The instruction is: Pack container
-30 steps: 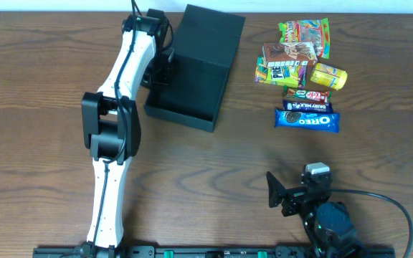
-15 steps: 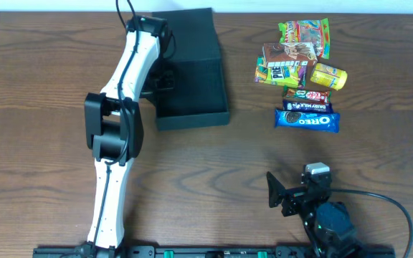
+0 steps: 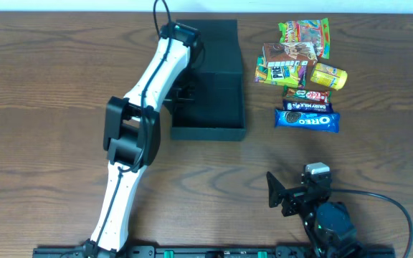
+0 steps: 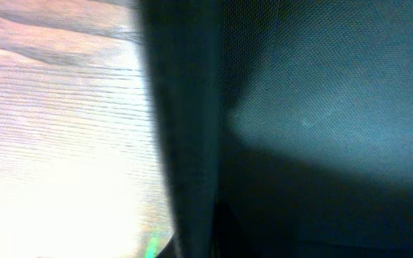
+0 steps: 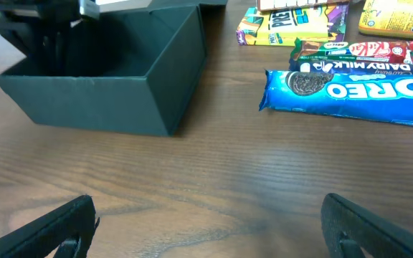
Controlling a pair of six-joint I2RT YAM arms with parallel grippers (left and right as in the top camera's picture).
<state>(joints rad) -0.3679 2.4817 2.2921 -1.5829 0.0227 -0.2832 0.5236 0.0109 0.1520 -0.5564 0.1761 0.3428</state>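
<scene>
**A:** What lies nearest?

**B:** Nearest, the right tool hangs low over the brown wood-grain desk. Its fingers are spread wide with nothing between them. It is judged ready for the first packet.

**A:** And the thing to be packed?

**B:** Farther in, the dark teal-black matte cardboard container is set flat on the desk, mouth up, and no packet can be seen inside. It lies to the left of the long blue Oreo biscuit packet, near it but apart. The left tool is pressed together on the container's left wall. That wall fills the wrist view, so the fingers themselves cannot be made out there.

**A:** So the container is being placed?

**B:** That is the reading. The step is done well if the pinch is held on the wall alone and the base is slid flat rather than levered up — thin card can be expected to buckle or tip under a one-sided grip. The container should be stopped short of the packets so that none is shoved.

**A:** Anything farther back to be minded?

**B:** The hinged flap lid is at the far side, though whether it is upright or leaning back cannot be told. It should be kept clear of the mouth. Beyond the Oreo packet, the red KitKat bar and the heap of bright snack packets are crowded together — the outermost packet is best taken first.
</scene>
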